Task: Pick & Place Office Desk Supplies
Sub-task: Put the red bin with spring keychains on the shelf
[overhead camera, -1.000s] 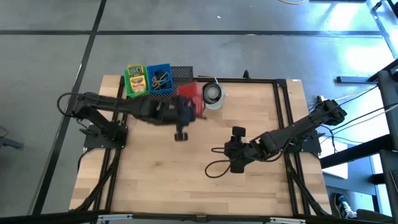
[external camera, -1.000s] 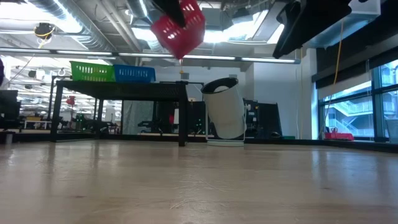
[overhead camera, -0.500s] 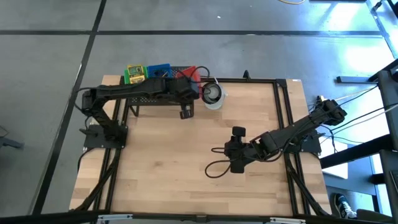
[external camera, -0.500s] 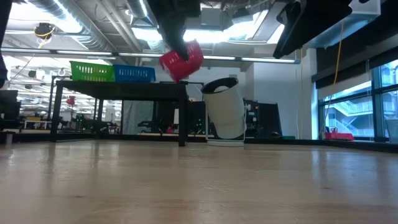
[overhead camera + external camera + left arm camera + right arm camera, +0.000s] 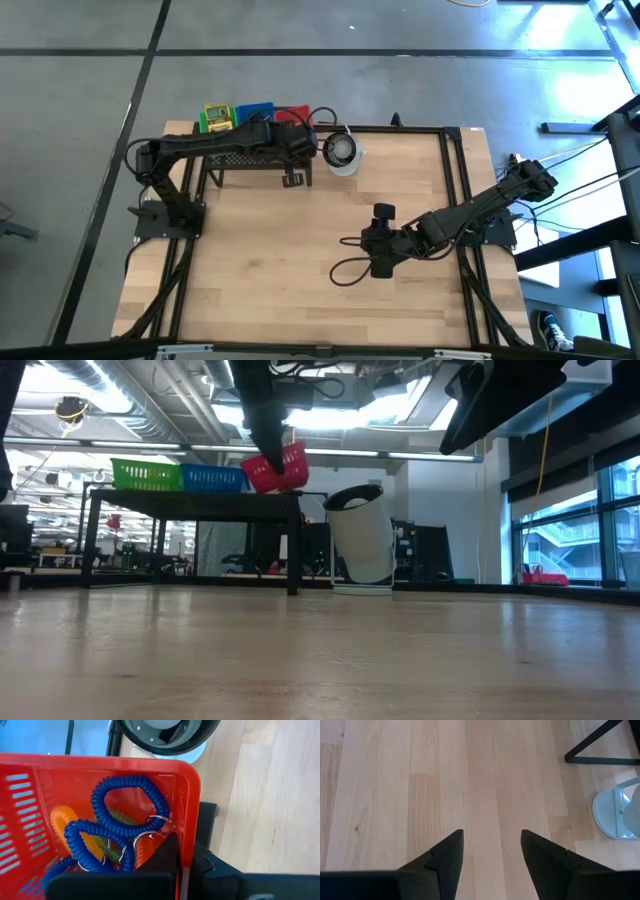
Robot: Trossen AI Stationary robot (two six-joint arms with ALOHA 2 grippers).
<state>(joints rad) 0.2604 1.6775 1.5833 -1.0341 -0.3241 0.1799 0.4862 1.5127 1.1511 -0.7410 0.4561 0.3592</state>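
My left gripper (image 5: 291,132) is shut on a red plastic basket (image 5: 294,115) over the right end of the black rack (image 5: 245,158) at the table's far left. In the low view the red basket (image 5: 276,468) is tilted, close above the rack's top (image 5: 190,496). Inside the red basket lie blue coiled bands (image 5: 117,825) and orange ones (image 5: 65,820) with silver rings. A blue basket (image 5: 258,110) and a green basket holding a yellow-green crayon box (image 5: 216,117) stand on the rack beside it. My right gripper (image 5: 491,850) is open and empty above bare wood at mid-table (image 5: 378,258). My left gripper pinches the red basket's side wall near a corner (image 5: 188,827), one finger inside the basket (image 5: 164,855) and one outside (image 5: 206,864). The basket is tilted. I cannot tell whether its lower corner (image 5: 255,484) touches the rack's top.
A round white cup-like object (image 5: 342,150) stands just right of the rack and shows in the low view (image 5: 362,540). A black frame (image 5: 455,180) runs along the table's far and right sides. A looped black cable (image 5: 345,272) lies by my right arm.
My left gripper has carried the red basket toward the table's far edge and down, from above mid-table to just over the rack's right end beside the blue basket. The basket has stayed tilted.
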